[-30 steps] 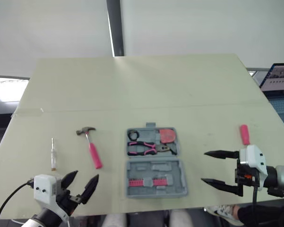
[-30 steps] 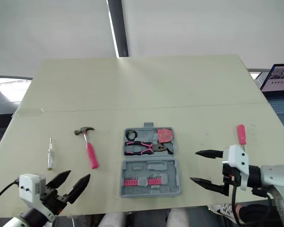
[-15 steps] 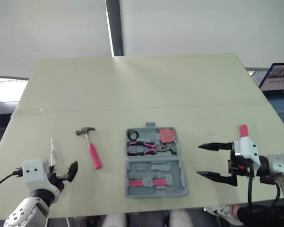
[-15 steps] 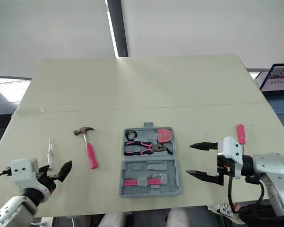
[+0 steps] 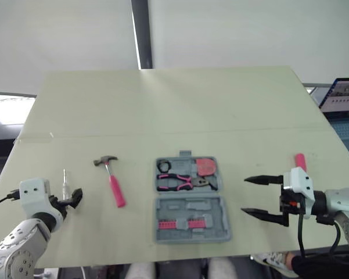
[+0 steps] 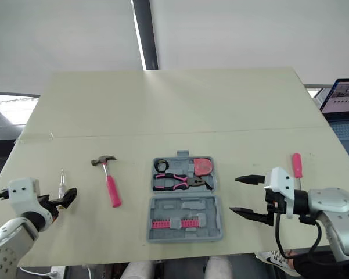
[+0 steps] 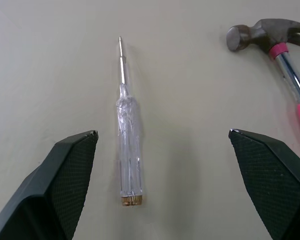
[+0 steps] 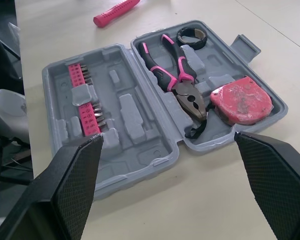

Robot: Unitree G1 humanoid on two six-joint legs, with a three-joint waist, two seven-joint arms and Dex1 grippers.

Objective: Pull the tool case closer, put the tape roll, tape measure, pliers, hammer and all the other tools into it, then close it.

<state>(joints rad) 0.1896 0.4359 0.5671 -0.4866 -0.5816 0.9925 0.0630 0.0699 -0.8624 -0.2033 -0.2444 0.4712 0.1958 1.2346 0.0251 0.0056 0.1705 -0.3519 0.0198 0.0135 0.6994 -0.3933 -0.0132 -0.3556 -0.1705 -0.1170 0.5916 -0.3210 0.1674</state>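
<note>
As it lies open, the grey tool case holds pink-handled pliers.

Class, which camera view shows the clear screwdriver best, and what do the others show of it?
The left wrist view: the screwdriver lies full length, tip to brass cap, framed by the left tool's open fingers. The eye views give just a thin sliver by that tool.
</note>
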